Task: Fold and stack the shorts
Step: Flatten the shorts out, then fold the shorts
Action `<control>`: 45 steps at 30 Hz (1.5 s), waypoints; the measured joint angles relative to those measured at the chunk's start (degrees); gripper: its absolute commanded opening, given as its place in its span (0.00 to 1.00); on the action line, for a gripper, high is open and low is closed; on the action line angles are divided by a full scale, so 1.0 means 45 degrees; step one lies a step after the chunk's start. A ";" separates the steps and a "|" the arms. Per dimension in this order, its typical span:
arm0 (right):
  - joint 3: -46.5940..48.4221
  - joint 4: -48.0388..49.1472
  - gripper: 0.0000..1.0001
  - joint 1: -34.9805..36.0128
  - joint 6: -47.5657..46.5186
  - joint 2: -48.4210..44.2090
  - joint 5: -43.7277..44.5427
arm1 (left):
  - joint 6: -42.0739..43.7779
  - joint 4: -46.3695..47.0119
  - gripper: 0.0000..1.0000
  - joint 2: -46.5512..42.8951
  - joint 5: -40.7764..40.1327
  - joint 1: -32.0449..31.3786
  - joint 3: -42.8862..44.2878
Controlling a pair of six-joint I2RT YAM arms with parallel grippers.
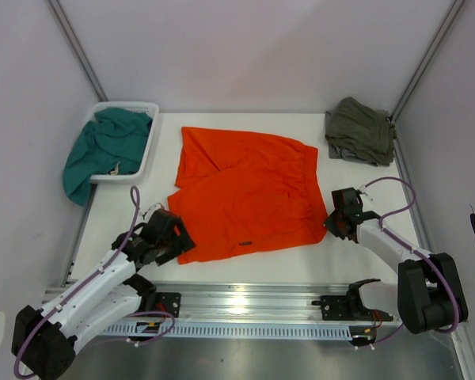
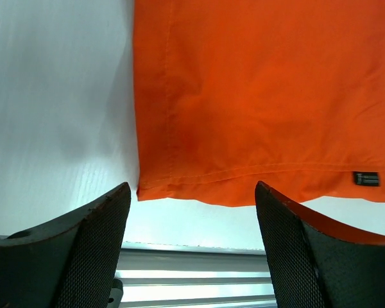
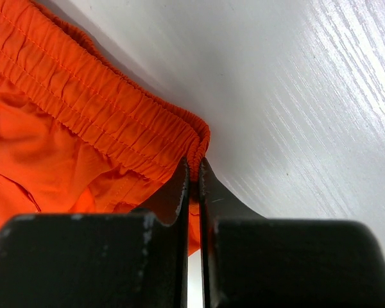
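Cloth like this looks thin, soft and light, so I think it will flop and slide and not keep its shape. The orange shorts (image 1: 245, 194) lie spread out flat in the middle of the table (image 1: 317, 265). Their puffy waistband (image 3: 96, 106) is on the side toward the right edge.

The waistband is thick and bumpy, so it should be a good place to pinch. The corners look good too, because lifting two corners together should keep the cloth from bunching up.

The right gripper (image 3: 194, 168) is squeezed tight on the near end of the waistband. The left gripper (image 2: 192, 192) has its fingers wide apart and holds nothing. It sits at the shorts' near left corner, close to the table's near edge, and that corner looks like the next spot to grab.

Some things are hard to see:
- No string shows at the waistband.
- The little dark tag (image 2: 366, 178) is too small to read.
- I cannot tell if the left fingers touch the table.
- The green shorts (image 1: 360, 131) are a lump at the far right corner.
- The teal cloth (image 1: 103, 150) hangs out of the basket (image 1: 146, 150) at the far left corner, all bunched up.
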 measured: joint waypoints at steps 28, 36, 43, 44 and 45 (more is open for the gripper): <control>0.0272 -0.0418 0.00 -0.0112 -0.0049 0.0058 0.0204 | -0.0534 0.1763 0.00 0.0821 -0.0034 -0.0563 -0.1268; 0.0656 -0.1394 0.00 -0.1132 -0.0340 -0.0369 0.0267 | -0.0160 0.0767 0.00 0.0209 0.0044 -0.0563 -0.0471; 0.1350 -0.2574 0.00 -0.1137 -0.0704 -0.1729 0.0316 | 0.0107 0.0102 0.00 -0.0398 0.0384 -0.0573 0.0733; 0.1409 -0.2647 0.00 -0.1137 -0.0777 -0.1826 0.0301 | 0.0121 0.0024 0.00 -0.0529 0.0432 -0.0573 0.0782; 0.1467 -0.2715 0.00 -0.1137 -0.0855 -0.1846 0.0291 | 0.0126 -0.0063 0.00 -0.0656 0.0505 -0.0573 0.0831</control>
